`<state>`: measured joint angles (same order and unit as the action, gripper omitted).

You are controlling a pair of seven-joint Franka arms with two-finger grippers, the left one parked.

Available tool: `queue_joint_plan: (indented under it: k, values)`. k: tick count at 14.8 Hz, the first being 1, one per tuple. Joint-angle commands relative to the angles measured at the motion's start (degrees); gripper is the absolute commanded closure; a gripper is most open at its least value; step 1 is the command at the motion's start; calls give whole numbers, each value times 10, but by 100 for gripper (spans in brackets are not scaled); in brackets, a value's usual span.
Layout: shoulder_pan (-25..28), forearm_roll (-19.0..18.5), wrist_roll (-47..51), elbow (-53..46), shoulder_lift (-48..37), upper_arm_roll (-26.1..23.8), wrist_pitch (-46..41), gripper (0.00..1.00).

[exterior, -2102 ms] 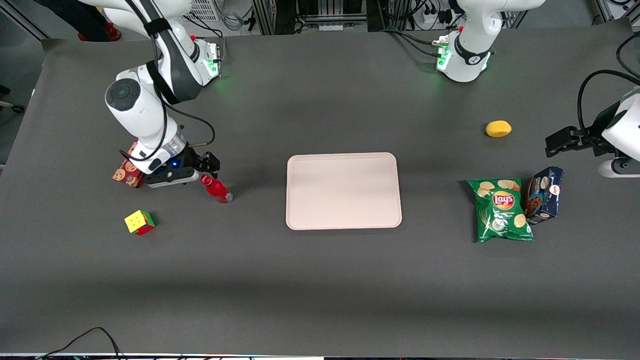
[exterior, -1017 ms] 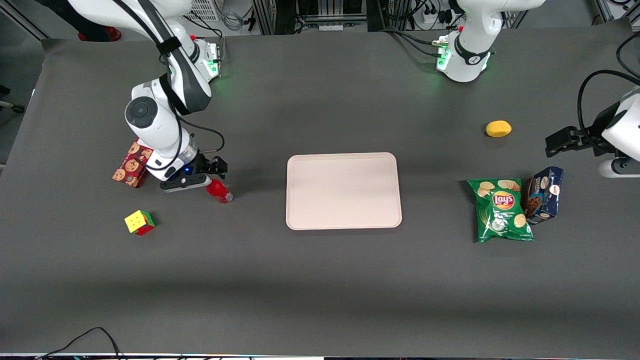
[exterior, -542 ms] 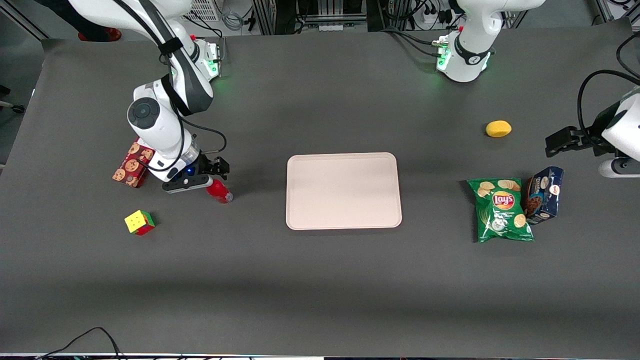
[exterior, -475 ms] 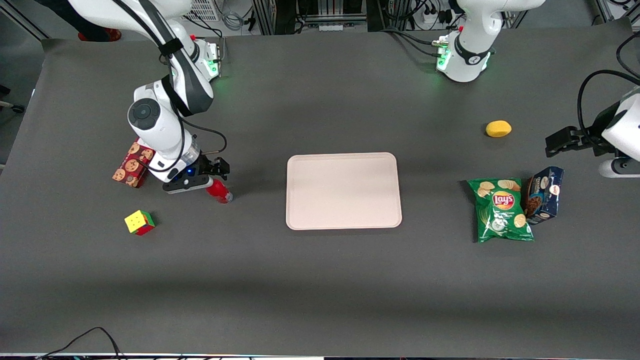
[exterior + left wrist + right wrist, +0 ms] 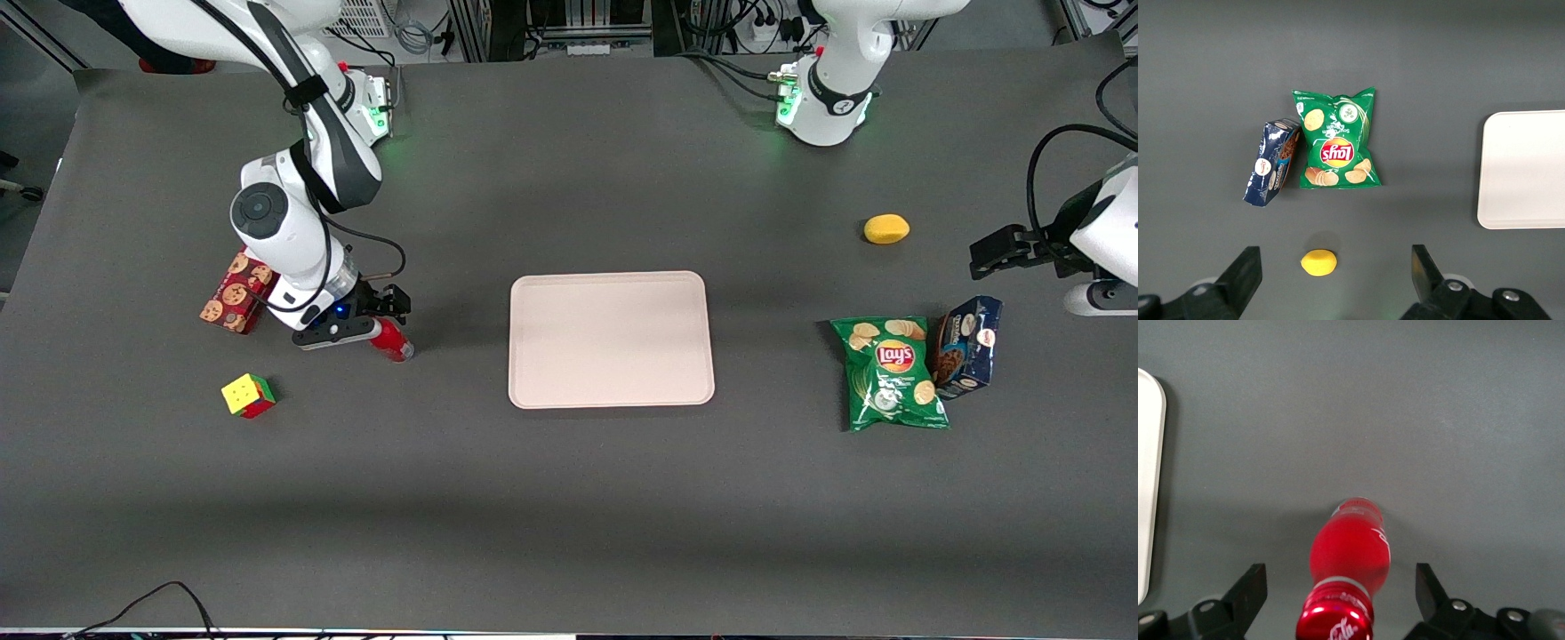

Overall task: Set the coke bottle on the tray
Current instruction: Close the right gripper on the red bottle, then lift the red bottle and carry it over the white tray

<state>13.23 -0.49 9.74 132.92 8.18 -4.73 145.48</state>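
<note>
The gripper's [image 5: 1341, 600] two fingers [image 5: 1248, 590] stand spread wide apart, one on each side of the coke bottle [image 5: 1350, 560] without touching it, the red cap between them. The bottle lies on its side on the dark table [image 5: 551, 498] toward the working arm's end, near the tray [image 5: 611, 339] but apart from it. A red cookie box [image 5: 233, 293] lies beside the arm's wrist, and a coloured cube [image 5: 248, 395] sits nearer the front camera than that box.

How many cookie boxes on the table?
2. A red cookie box beside the working arm, partly hidden by it, near the open gripper over the coke bottle. A blue cookie box beside the chips bag.
</note>
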Motion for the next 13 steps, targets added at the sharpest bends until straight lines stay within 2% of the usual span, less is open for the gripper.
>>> queue_joint_plan:
  k: [1,3,4,6,7,10,12,13]
  values:
    - [7,4,-2,-13,10,3,4,10]
    - [6,4,-2,-13,10,3,4,18]
    - [6,4,-2,-13,10,3,4,26]
    - [6,4,-2,-13,10,3,3,50]
    - [6,3,-1,-13,10,3,3,66]
    - [6,3,-1,-13,10,2,3,91]
    - [6,3,-2,-13,9,2,3,100]
    - [6,3,-15,-13,6,2,2,100]
